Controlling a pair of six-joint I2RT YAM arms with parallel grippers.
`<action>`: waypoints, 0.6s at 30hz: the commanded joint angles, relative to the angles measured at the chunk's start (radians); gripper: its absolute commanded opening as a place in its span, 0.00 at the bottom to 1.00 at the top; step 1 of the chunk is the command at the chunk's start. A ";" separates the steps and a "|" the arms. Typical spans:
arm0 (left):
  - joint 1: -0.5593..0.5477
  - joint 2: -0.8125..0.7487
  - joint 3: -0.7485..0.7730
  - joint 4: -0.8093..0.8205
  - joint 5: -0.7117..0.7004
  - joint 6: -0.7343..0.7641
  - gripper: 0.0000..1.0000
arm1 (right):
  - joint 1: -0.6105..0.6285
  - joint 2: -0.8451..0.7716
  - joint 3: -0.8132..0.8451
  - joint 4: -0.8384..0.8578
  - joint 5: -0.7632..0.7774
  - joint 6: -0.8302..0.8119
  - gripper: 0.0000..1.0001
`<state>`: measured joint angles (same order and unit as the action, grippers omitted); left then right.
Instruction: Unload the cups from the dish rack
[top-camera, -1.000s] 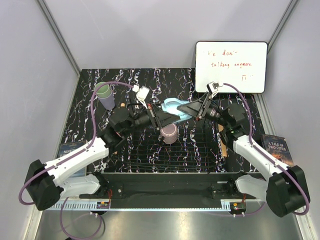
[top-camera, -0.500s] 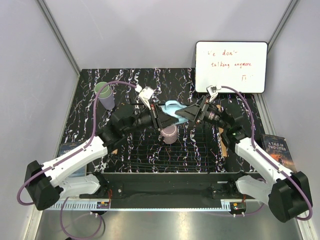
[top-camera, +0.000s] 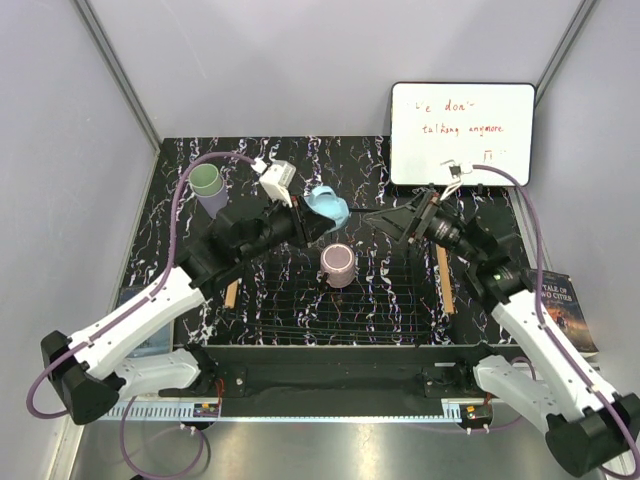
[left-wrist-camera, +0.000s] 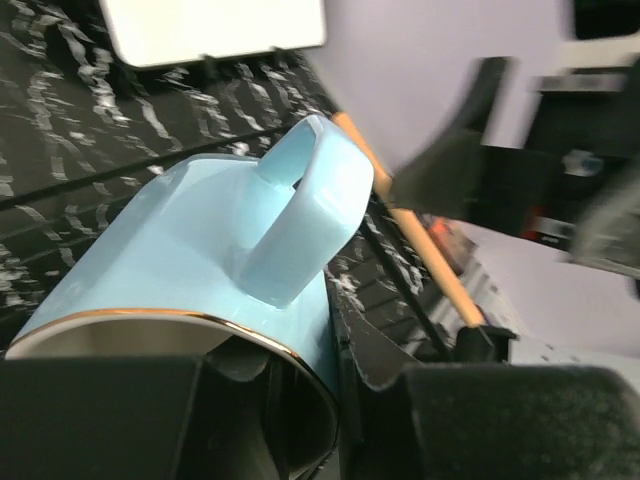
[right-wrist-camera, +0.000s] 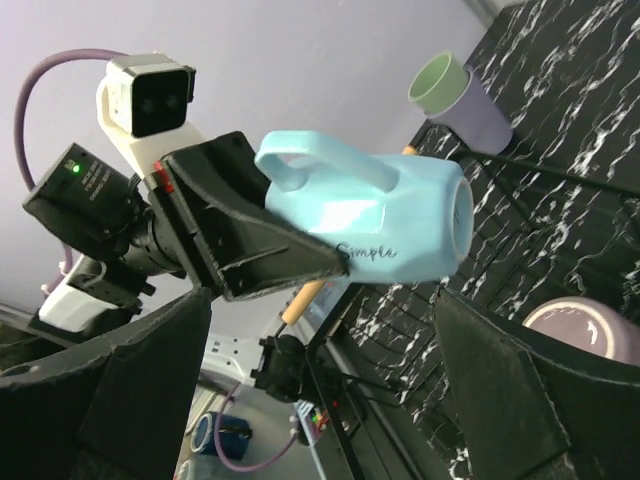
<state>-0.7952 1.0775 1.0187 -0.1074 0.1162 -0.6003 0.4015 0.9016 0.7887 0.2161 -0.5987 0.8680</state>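
My left gripper (top-camera: 313, 215) is shut on the rim of the light blue mug (top-camera: 327, 205) and holds it in the air above the back edge of the dish rack (top-camera: 300, 318). In the left wrist view, one finger is inside the mug (left-wrist-camera: 180, 250) and the other outside, at the gripper (left-wrist-camera: 335, 375). My right gripper (top-camera: 385, 218) is open and empty, just right of the mug (right-wrist-camera: 370, 225). The mauve-brown cup (top-camera: 338, 265) stands in the rack. The pale green cup (top-camera: 206, 180) sits nested in the lavender cup (top-camera: 214, 203) on the table at the back left.
A white whiteboard (top-camera: 462, 133) leans at the back right. A book (top-camera: 560, 300) lies right of the rack and another (top-camera: 140, 300) left of it. The rack's wooden bars (top-camera: 443, 280) run along both sides.
The left gripper has moved the blue mug a little back-left. The right gripper, close against the mug half a second ago, has drawn back to the right, open.
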 joint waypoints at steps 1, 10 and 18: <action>0.031 0.025 0.220 -0.079 -0.188 0.149 0.00 | 0.002 -0.073 0.090 -0.191 0.117 -0.156 1.00; 0.260 0.110 0.409 -0.337 -0.292 0.194 0.00 | 0.002 -0.116 0.080 -0.299 0.158 -0.205 1.00; 0.461 0.176 0.526 -0.592 -0.454 0.200 0.00 | 0.002 -0.101 0.080 -0.322 0.172 -0.228 1.00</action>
<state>-0.4202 1.2675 1.4738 -0.6632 -0.2382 -0.4244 0.4015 0.7944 0.8577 -0.1036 -0.4503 0.6724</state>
